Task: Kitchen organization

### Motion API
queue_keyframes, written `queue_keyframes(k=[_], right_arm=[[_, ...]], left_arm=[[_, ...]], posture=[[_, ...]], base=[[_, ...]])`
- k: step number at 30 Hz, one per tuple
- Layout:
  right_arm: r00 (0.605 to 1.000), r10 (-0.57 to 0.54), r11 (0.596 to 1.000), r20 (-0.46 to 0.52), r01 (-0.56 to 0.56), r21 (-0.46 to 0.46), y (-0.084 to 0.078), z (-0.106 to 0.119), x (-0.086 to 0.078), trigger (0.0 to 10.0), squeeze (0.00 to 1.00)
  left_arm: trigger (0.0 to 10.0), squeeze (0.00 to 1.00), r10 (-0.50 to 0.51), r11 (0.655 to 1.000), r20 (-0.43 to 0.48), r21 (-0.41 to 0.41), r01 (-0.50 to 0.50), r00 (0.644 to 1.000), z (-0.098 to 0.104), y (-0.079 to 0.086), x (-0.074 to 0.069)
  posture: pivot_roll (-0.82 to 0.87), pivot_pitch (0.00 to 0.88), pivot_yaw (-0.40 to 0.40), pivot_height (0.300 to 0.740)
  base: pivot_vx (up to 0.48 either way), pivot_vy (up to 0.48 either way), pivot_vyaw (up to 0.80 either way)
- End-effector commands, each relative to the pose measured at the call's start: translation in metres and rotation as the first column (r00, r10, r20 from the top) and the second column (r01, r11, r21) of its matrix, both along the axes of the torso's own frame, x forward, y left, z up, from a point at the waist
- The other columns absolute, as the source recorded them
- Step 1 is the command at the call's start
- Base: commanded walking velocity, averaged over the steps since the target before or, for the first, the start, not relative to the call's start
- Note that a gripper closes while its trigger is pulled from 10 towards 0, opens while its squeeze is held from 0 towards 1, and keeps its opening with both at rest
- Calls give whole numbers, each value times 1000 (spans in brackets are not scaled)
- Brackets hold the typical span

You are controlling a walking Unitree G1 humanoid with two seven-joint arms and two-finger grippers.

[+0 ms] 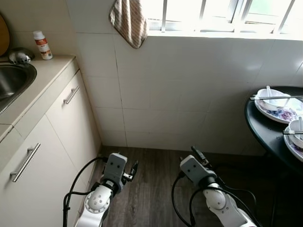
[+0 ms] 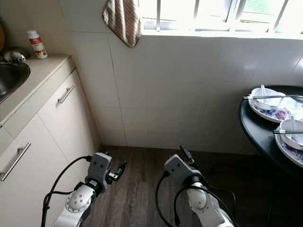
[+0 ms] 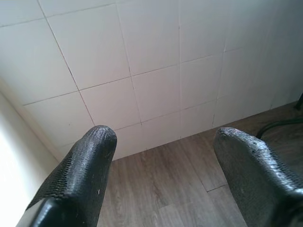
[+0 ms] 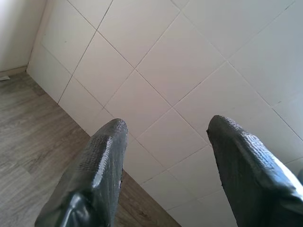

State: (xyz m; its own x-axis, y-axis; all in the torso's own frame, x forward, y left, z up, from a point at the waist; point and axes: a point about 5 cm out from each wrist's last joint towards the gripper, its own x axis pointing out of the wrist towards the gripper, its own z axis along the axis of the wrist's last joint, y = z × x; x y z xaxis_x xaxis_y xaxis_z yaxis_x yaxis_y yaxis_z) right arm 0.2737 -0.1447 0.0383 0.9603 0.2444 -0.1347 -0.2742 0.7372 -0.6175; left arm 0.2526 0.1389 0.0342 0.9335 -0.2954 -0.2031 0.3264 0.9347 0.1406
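A round black table (image 1: 262,133) stands at the right. On it a white bowl (image 1: 273,101) with a spoon and chopsticks (image 1: 277,98) sits on a patterned plate (image 1: 284,115), and a second bowl (image 1: 297,135) sits nearer me. Both arms hang low over the dark wood floor. My left gripper (image 1: 133,170) is open and holds nothing; its wrist view faces the tiled wall past the gripper (image 3: 163,138). My right gripper (image 1: 199,155) is also open and empty, pointing at the wall, as seen in its wrist view (image 4: 168,127).
A beige counter (image 1: 45,73) with a steel sink (image 1: 12,80) and a small white bottle (image 1: 43,45) runs along the left, above cabinet doors with bar handles (image 1: 72,95). A striped towel (image 1: 129,21) hangs to the left of the window. The white tiled wall is straight ahead.
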Motion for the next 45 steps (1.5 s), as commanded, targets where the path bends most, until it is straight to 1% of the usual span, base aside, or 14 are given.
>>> queue_keyframes(k=[1,11,13,17,20,25,31,41,45], right_arm=[[1000,-21,1000,-8,21,12,0,1,3,10000,0],[1000,-20,1000,-16,20,10,0,-1,4,10000,0],[1000,-20,1000,-15,20,9,0,-1,4,10000,0],[1000,-20,1000,-15,20,4,0,-1,5,10000,0],[1000,-19,1000,-14,19,0,0,0,5,10000,0],[1000,-20,1000,-14,20,-4,-1,-1,5,10000,0],[1000,-21,1000,-13,21,-9,0,-1,5,10000,0],[1000,-20,998,5,20,-55,-1,0,4,10000,0],[1000,-23,997,18,24,-76,-1,0,5,10000,0]], left_arm=[[10000,0,1,1000,-5,2,-1,1000,-2,2,0],[10000,0,3,1000,-10,6,-3,1000,-2,2,1],[10000,0,0,1000,3,1,0,1000,-1,2,1],[10000,0,4,1000,0,-3,-4,1000,-1,2,1],[10000,0,-18,999,2,27,18,1000,-1,0,2],[10000,0,-15,1000,2,21,15,1000,-2,0,1],[10000,0,-16,1000,1,22,16,1000,-2,-1,1],[10000,0,-15,1000,1,16,15,1000,-3,-2,0],[10000,0,-16,1000,0,15,16,1000,-3,-2,0]], posture=[[36,0,-24,740],[36,0,-23,740],[36,0,-24,740],[38,0,-26,740],[38,0,-27,740],[35,0,-26,740],[34,0,-26,740],[35,0,-29,740],[36,0,-30,740]], base=[[394,0,0],[359,0,0],[0,0,0],[0,0,0],[0,0,0],[0,-358,0],[0,0,0],[0,0,0],[0,-289,0]])
